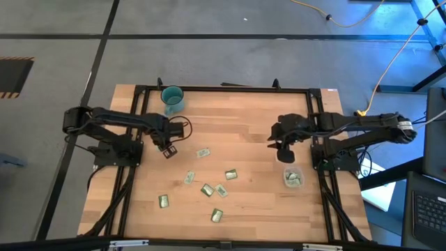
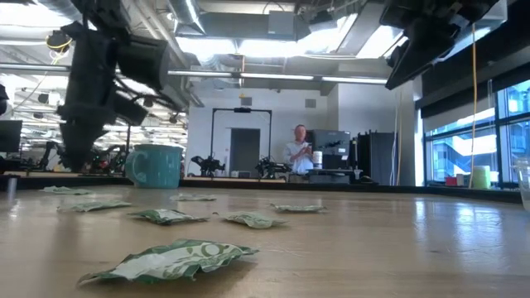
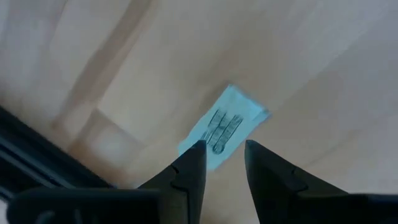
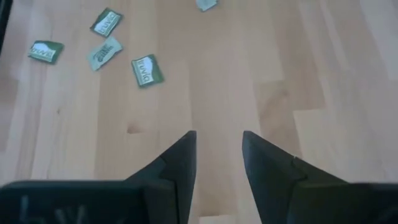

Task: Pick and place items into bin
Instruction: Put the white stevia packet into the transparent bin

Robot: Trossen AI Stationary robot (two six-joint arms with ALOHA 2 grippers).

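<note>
Several small green and pale foil packets lie on the wooden table, among them one (image 1: 203, 153) mid-table and one (image 1: 164, 201) nearer the front. My left gripper (image 1: 167, 145) hovers low over a pale packet (image 3: 227, 124); its fingers are open, and the packet lies on the wood just ahead of the tips. My right gripper (image 1: 286, 150) is open and empty, above bare wood just behind the clear bin (image 1: 293, 178), which holds a few packets. Several packets (image 4: 147, 70) show ahead of my right gripper (image 4: 217, 140).
A teal mug (image 1: 172, 97) stands at the back left of the table and also shows in the low view (image 2: 155, 165). A packet (image 2: 170, 258) lies close to the low camera. A person (image 2: 300, 153) stands far off in the room behind.
</note>
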